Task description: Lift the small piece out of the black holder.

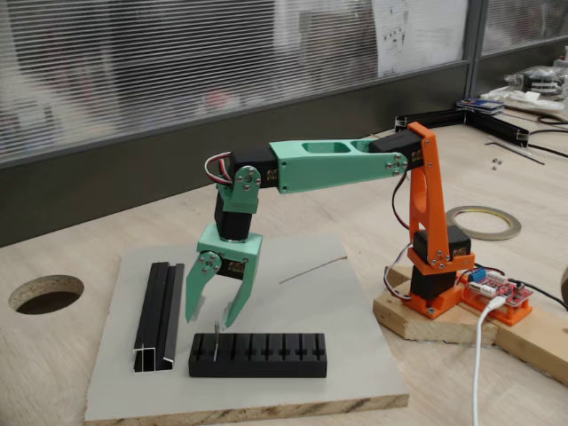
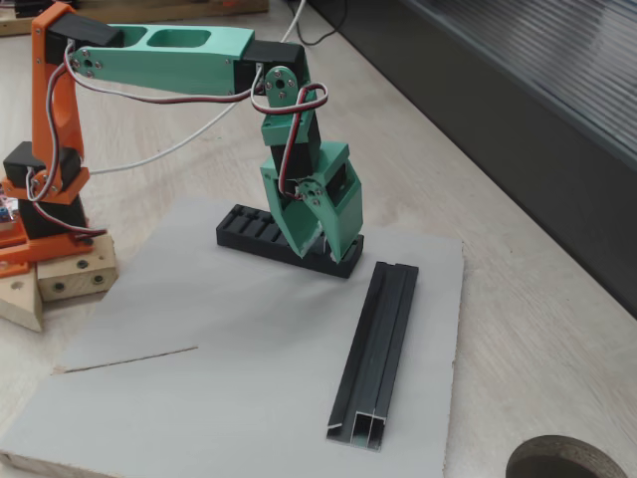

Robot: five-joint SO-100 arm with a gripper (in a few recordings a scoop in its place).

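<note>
Above black holder point(image 1: 257, 355), open end effector point(image 1: 213, 318)

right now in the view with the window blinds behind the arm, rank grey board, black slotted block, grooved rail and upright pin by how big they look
1. grey board
2. black slotted block and grooved rail: they look about alike, and the rail is foreshortened, so no ranking
3. upright pin, far the smallest

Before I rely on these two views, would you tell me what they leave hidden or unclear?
- The small piece: a thin upright sliver in a fixed view; how deep it sits in the black holder is too small to judge.
- In a fixed view, the gripper covers the holder's near end.
- The thin line is a crack or cut in the grey board; its depth is hard to judge.
</note>
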